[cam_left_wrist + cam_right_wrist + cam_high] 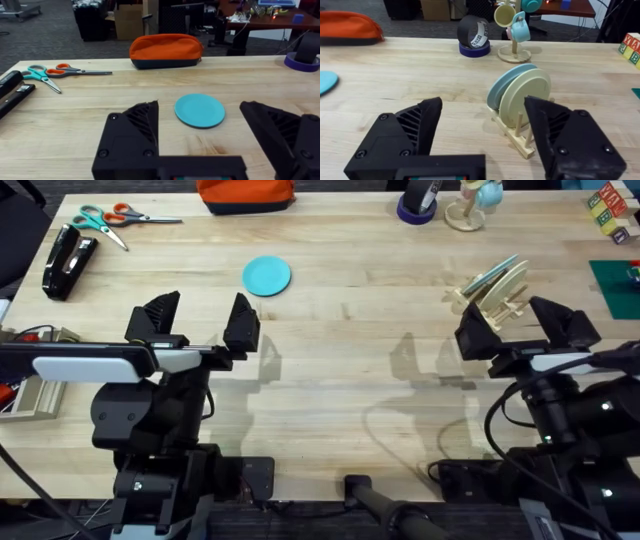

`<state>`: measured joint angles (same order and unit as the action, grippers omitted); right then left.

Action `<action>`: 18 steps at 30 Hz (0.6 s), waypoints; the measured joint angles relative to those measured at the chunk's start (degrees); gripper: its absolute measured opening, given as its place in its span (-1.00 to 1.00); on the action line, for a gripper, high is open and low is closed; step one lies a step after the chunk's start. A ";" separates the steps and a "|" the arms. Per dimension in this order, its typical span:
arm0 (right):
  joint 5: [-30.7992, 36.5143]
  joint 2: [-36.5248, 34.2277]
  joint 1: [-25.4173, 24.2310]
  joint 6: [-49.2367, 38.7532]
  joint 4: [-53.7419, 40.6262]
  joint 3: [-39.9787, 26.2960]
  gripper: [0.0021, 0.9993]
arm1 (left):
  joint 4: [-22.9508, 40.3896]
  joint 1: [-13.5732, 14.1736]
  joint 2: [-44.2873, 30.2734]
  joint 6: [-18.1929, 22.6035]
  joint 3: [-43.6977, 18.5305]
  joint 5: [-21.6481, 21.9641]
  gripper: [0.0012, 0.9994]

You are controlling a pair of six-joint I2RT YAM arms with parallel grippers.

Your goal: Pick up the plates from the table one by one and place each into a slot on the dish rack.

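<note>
One turquoise-blue plate (267,276) (199,110) lies flat on the table (350,360), a little beyond my left gripper (200,320) (200,137), which is open and holds nothing. At the right stands the pale wooden dish rack (492,292) (517,134) with two plates upright in its slots, a cream one (524,96) in front of a light blue one (496,90). My right gripper (524,326) (482,135) hovers just on the near side of the rack, open and empty. The turquoise plate's edge (326,81) also shows in the right wrist view.
An orange pouch (246,194) sits at the far edge, scissors (108,220) and a black stapler (66,258) at the far left. A purple tape holder (417,204) and a mug tree (472,202) stand behind the rack. Coloured blocks (612,208) sit far right.
</note>
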<state>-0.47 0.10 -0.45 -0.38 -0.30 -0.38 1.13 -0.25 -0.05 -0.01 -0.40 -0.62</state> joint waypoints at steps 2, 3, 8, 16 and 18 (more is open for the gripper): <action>-0.02 0.00 0.00 -0.02 -0.11 0.00 0.99 | 0.00 0.00 0.00 0.00 0.00 0.00 0.99; -0.02 0.00 0.00 -0.02 -0.22 -0.02 0.99 | 0.00 0.01 0.00 0.01 0.00 0.00 0.99; 0.00 0.00 0.00 -0.02 -0.31 -0.04 0.99 | 0.00 0.00 0.00 0.02 0.00 0.00 0.99; -0.02 0.00 -0.11 -0.23 -0.15 -0.04 0.99 | -0.42 0.02 0.00 0.24 0.00 0.26 0.99; 0.00 0.00 -0.11 -0.45 0.00 -0.04 0.99 | -1.00 0.00 0.00 0.24 -0.04 0.28 0.99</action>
<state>-0.47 0.10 -0.56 -0.84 -0.30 -0.43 0.12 -0.25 -0.05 0.23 -0.45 -0.34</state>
